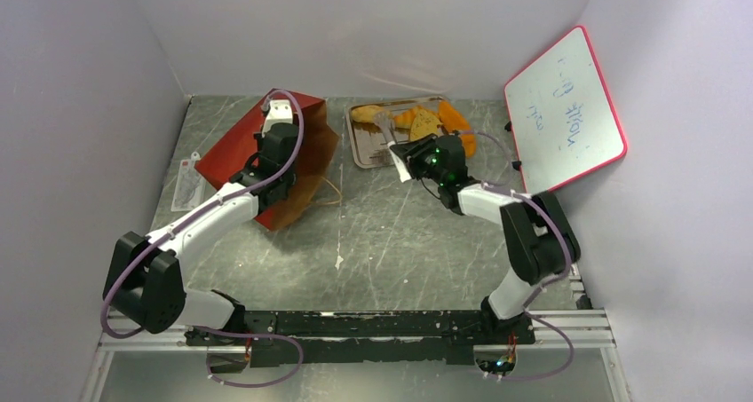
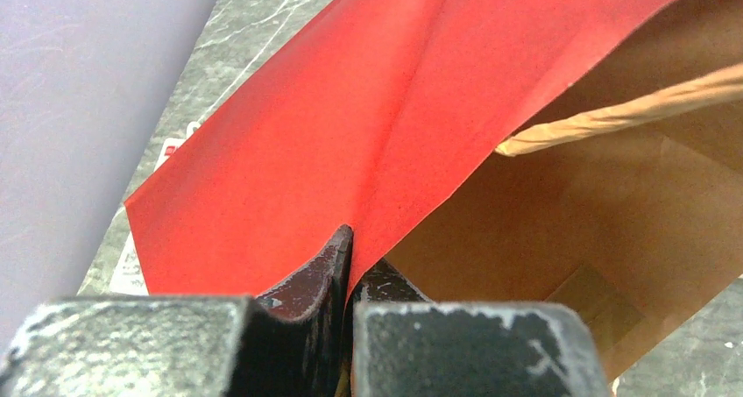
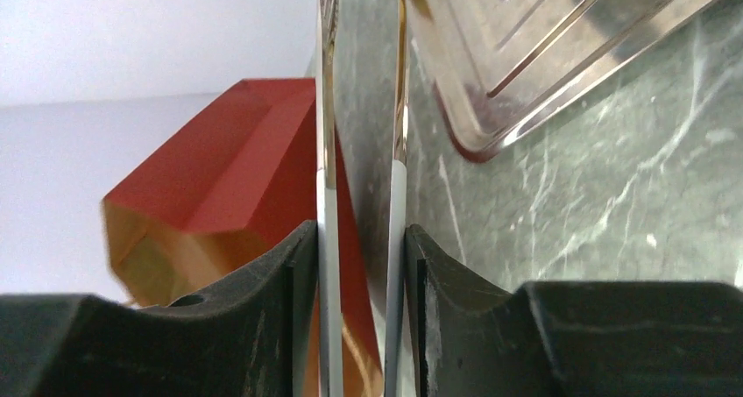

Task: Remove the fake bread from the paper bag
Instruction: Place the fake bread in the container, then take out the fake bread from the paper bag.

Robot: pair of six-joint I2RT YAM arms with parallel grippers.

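Tongs point(image 3: 327, 239) clenched in my right tool point(image 3: 359, 239) are over the tray point(image 3: 543, 55) while my left tool point(image 2: 355, 257) pinches the paper bag point(image 2: 350, 108) open.

Grey marbled table point(image 1: 382, 233) is enclosed by 3 plain pale walls point(image 1: 355, 29); a pink-framed whiteboard point(image 1: 564, 109) leans against the right wall.
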